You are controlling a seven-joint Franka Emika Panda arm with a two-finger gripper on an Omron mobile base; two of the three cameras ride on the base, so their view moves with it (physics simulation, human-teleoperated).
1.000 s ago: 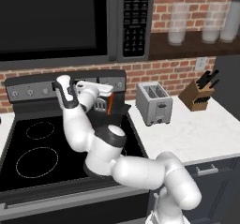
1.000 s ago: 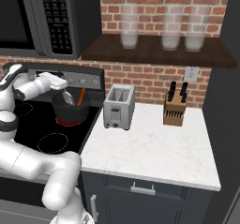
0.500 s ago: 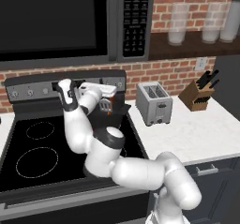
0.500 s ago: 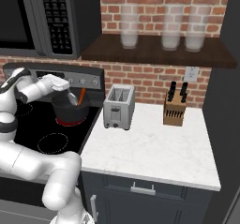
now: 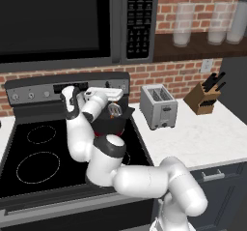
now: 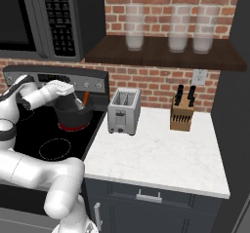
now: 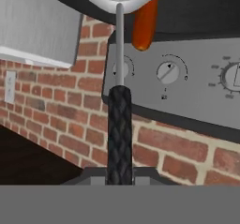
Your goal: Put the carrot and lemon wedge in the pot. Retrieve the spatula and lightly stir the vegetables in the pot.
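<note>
On the left is the black glass stove top (image 5: 29,143) with its ring marks. At its back right corner sits one squat round black pot with the burner glowing red around its base (image 6: 73,116). Just above the pot is the robot's two-finger gripper (image 6: 68,91) at the end of the white arm. The jaws are pinched narrow on the thin black handle of the small spatula (image 7: 119,124) — so the spatula is held, not lying on the counter. In the hand view the handle runs straight away from the gripper, and its flat silver-grey head is at the far end, right at the pot. The long way of the spatula points down from the gripper into the pot.

Next to the spatula head is one small orange carrot (image 7: 144,24). In the right base view the carrot (image 6: 86,98) leans on the pot's rim, one end poking up and the other end inside. The little green lemon wedge is too deep in the pot to see, so I cannot tell if it is there.

I think the stirring step is the one in hand. The next push has to go sideways inside the pot, softly — the carrot is touching or almost touching the spatula head.

Further right on the white counter (image 6: 161,154) stand one silver toaster (image 6: 123,111) and one wooden knife block (image 6: 181,114).
</note>
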